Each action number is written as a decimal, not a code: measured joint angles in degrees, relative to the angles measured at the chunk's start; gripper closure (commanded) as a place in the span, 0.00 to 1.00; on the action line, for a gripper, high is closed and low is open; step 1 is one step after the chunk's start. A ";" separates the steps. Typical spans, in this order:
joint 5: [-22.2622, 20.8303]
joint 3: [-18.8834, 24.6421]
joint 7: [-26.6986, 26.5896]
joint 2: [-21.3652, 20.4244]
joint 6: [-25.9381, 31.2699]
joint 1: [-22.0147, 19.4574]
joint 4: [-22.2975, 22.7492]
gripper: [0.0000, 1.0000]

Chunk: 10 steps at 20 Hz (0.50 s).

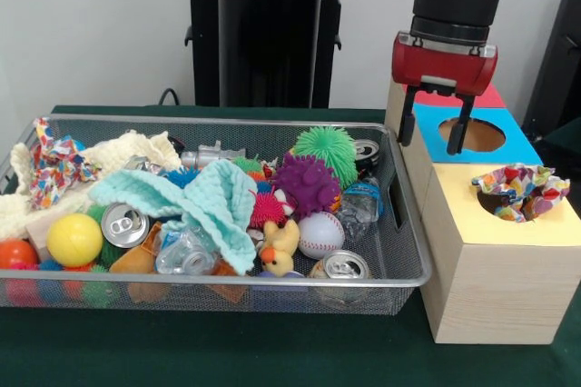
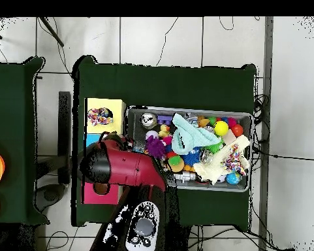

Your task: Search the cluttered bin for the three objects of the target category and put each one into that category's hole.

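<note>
Front view shows the red pincer (image 1: 434, 138) released, empty, above the blue-topped opening; one confetti-patterned cloth (image 1: 520, 191) sits half in the yellow-topped hole (image 1: 508, 205). Next, I'd judge, it returns to the silver wire-mesh bin (image 1: 404, 223) for the other confetti cloth (image 1: 53, 167).

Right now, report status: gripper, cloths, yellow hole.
Gripper open, empty, above blue-topped hole. One confetti cloth sits in yellow hole. Second confetti cloth and cream cloth lie in bin.

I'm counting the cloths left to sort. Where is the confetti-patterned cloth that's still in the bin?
In the front view, the confetti cloth lies at the mesh bin's far left corner, against the cream knitted cloth; overhead, it is at the bin's right end.
</note>
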 measured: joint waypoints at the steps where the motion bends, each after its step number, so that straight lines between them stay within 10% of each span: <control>1: 0.00 -0.02 0.00 -0.10 0.01 0.13 0.00 0.00; 8: -0.01 -1.27 0.00 -1.37 2.09 1.66 0.03 0.00; 9: -0.02 -1.60 0.00 -2.31 3.46 2.17 0.03 1.00; 10: -0.02 -1.68 0.00 -2.52 3.69 2.29 0.03 1.00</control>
